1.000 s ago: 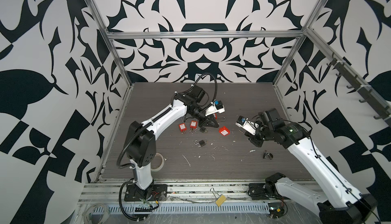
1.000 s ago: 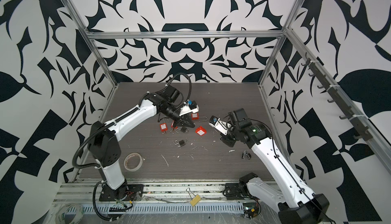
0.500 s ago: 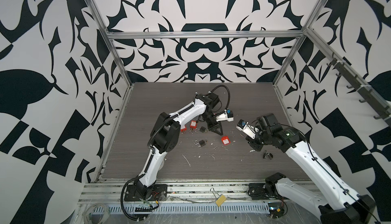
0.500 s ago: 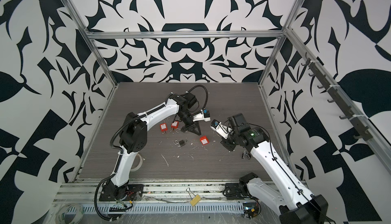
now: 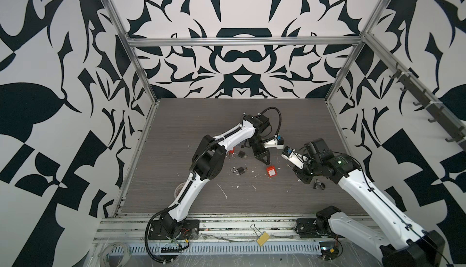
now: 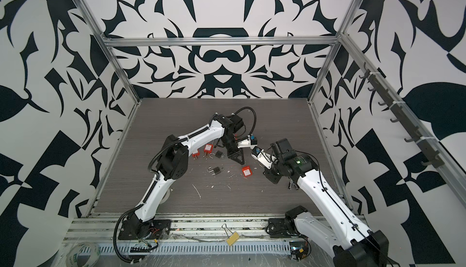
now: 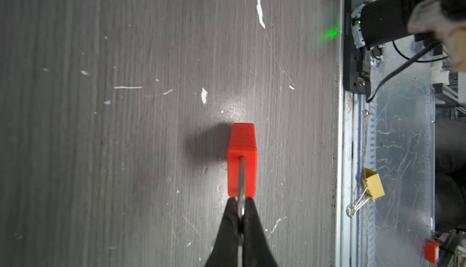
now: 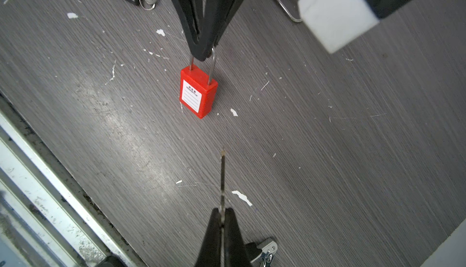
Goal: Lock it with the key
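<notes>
Transfer of the red padlock (image 5: 271, 171) is the recent change. Over the last second it moves from farther back on the desk (image 5: 176, 127) to a spot nearer the front edge and closer to the right arm. The left arm folds at the elbow to bring it there, while the right arm shifts only slightly.

The left fingers (image 7: 229, 217) are fully closed on the shackle (image 8: 213, 64), pinching its upper bend. The red body hangs below them with its label side toward the right wrist camera. Contact between the body and the desk cannot be confirmed.

The right fingers (image 8: 213, 225) are fully closed on the key (image 8: 222, 177). The blade projects forward and points toward the padlock, with a clear gap between blade tip and body.

Significance: lock and key are now presented to each other, so the step in hand is probably alignment before insertion. The keyway is not visible in any view, and its face will likely need turning toward the blade first. A spare red padlock (image 6: 208, 148) lies behind on the desk.
</notes>
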